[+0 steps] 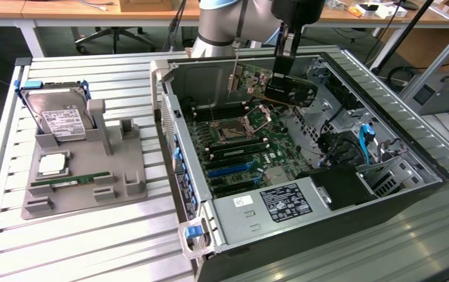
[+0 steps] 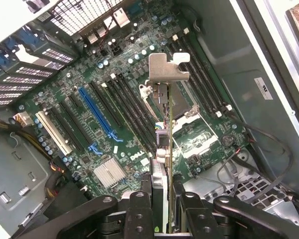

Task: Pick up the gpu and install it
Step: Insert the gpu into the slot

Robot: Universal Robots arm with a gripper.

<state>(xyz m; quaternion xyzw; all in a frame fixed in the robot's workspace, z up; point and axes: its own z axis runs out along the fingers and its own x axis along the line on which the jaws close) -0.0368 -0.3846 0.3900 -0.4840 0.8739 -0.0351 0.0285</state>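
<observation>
Card: the gpu [image 1: 291, 91] was held in the air inside the open computer case [image 1: 168, 117], above the motherboard [image 1: 248, 158] and near the end of the case closest to the arm's base.
Grip: the gripper [image 1: 284, 69] was clamped on the card's upper edge, with one finger [image 2: 139, 209] seen against each face in the wrist view.
Done: the pick-up was judged complete, since the card was carried by the gripper alone and rested on nothing.
Left: the install was judged not yet made; the card hung apart from the board and no slot was touched. The task was judged to be about halfway.
Card's look: a thin flat board was seen, dark on its face with a black cooler. In the exterior view it was tilted.
Card, wrist view: the gpu [image 2: 162, 124] was seen edge-on, with its silver bracket [image 2: 165, 67] at the end away from the gripper [image 2: 162, 201].
Below the card: the processor socket [image 1: 233, 130] and the long black slots were seen, with a blue slot [image 2: 97, 112] off to one side.
Case: it lay open on its side on the slatted tabletop [image 1: 91, 241], along the edge at the exterior view's right.
Holder: a grey holder [image 1: 83, 176] stood near the tabletop's opposite edge, well apart from the card. A hard drive [image 1: 60, 120] and a green memory stick [image 1: 71, 181] were seated in it.
</observation>
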